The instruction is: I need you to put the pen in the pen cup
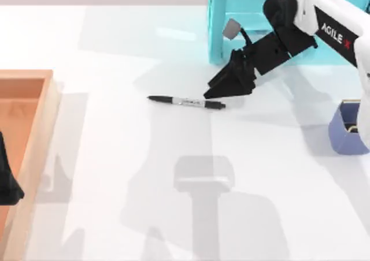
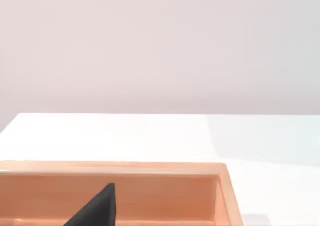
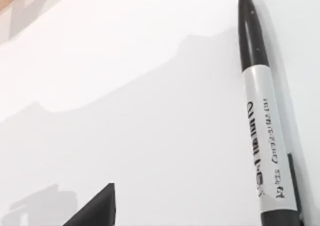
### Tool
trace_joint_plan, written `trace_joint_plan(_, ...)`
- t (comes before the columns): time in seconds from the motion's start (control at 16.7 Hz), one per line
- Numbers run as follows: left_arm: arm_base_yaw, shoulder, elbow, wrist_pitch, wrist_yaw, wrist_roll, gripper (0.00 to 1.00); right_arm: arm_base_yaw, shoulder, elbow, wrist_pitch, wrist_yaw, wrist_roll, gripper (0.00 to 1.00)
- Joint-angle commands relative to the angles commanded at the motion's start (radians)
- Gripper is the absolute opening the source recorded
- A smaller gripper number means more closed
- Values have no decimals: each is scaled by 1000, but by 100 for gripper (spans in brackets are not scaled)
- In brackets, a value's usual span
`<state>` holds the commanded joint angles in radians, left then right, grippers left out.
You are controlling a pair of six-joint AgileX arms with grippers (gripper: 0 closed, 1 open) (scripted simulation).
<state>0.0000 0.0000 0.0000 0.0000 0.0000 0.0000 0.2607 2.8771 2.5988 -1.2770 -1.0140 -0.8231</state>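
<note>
**Pen still on table, no grasp yet**

Since the pen (image 1: 186,102) lies flat on the white table (image 1: 115,174) with nothing closed around it, call this the approach stage. Nothing of the task proper is done.

- Right gripper (image 1: 213,92): angled down from the AgileX arm, tips just beside the pen's capped end, on the side toward the turquoise shelf unit (image 1: 217,24). In the top view the fingertips look close together, but I can't tell whether the fingers are apart or together. The right wrist view shows one dark fingertip (image 3: 97,208) over bare table, with the pen (image 3: 262,131) off to one side and not between the fingers.
- Pen: near table centre, long axis roughly left-right, pointed tip toward the left, label band mid-body.
- Pen cup (image 1: 348,131): at the right edge of the table, upright, partly hidden behind the right arm, well apart from the pen.
- Left gripper (image 1: 7,180): parked over the orange wooden tray (image 1: 29,76) at the left edge, idle. Finger state not readable.

Left to do, my read: line up over the pen, grasp, lift, carry to the right, drop into the cup. Slim round body could roll if nudged by a fingertip.
</note>
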Motion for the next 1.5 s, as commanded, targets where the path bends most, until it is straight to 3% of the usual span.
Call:
trace_joint_plan(0.42, 0, 0, 0, 0, 0, 0, 100, 79, 3, -159, 298, 8, 156, 100)
trace_joint_plan(0.84, 0, 0, 0, 0, 0, 0, 100, 94, 13, -165, 344, 11, 189, 100)
trace_joint_plan(1.5, 0, 0, 0, 0, 0, 0, 100, 94, 13, -165, 344, 11, 189, 17)
